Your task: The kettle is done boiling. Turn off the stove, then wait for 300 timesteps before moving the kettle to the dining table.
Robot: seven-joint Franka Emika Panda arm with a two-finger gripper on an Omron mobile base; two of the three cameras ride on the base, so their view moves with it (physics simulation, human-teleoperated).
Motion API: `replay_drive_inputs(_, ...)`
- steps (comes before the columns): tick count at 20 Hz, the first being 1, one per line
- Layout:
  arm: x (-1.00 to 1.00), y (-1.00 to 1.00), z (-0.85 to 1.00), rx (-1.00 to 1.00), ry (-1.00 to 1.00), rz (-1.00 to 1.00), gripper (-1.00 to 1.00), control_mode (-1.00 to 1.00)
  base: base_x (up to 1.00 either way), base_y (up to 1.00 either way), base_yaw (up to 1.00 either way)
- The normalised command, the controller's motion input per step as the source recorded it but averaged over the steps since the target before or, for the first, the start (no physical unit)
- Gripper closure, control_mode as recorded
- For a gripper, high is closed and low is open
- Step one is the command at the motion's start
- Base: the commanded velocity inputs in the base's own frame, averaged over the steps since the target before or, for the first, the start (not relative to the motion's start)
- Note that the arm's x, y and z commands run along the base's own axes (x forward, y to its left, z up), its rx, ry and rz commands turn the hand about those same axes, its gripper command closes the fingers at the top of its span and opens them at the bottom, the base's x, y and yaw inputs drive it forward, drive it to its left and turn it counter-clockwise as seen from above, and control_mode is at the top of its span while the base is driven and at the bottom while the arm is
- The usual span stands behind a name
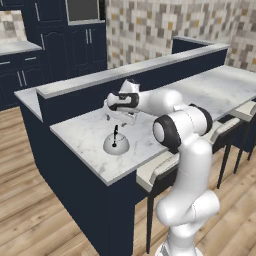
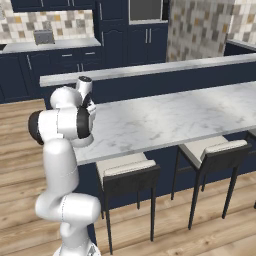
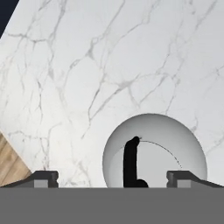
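The kettle (image 1: pixel 116 144), a squat silver dome with a thin black arched handle, stands on the dining table (image 1: pixel 200 95) near its left front corner. My gripper (image 1: pixel 121 119) hangs just above and behind it, pointing down. In the hand view the kettle (image 3: pixel 154 148) lies below my gripper (image 3: pixel 113 178). The two fingertips (image 3: pixel 43 178) stand far apart on either side of the handle without touching it, so the gripper is open and holds nothing. The stove is out of view.
A raised navy ledge (image 1: pixel 130 75) runs along the far side of the marble slab (image 2: pixel 165 117). Pale-seated stools (image 2: pixel 127 172) (image 2: pixel 217 150) stand along the near side by my base. Navy cabinets (image 2: pixel 65 60) line the back wall. Wood floor (image 3: pixel 11 164) lies past the table's end.
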Motion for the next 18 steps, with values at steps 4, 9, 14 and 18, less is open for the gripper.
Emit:
replay_drive_inputs(4, -0.03, -0.28, 0.39, 0.0, 0.02, 0.0, -1.0, -1.0, 0.0, 0.0, 0.0)
replay_drive_inputs(9, -0.14, -0.26, 0.41, 0.0, 0.01, 0.0, -1.0, -1.0, 0.0, 0.0, 0.0)
replay_drive_inputs(14, -0.27, -0.27, 0.39, 0.0, 0.0, 0.0, -1.0, -1.0, 0.0, 0.0, 0.0)
replay_drive_inputs(18, -0.43, -0.27, 0.28, 0.0, 0.0, 0.0, -1.0, -1.0, 0.0, 0.0, 0.0)
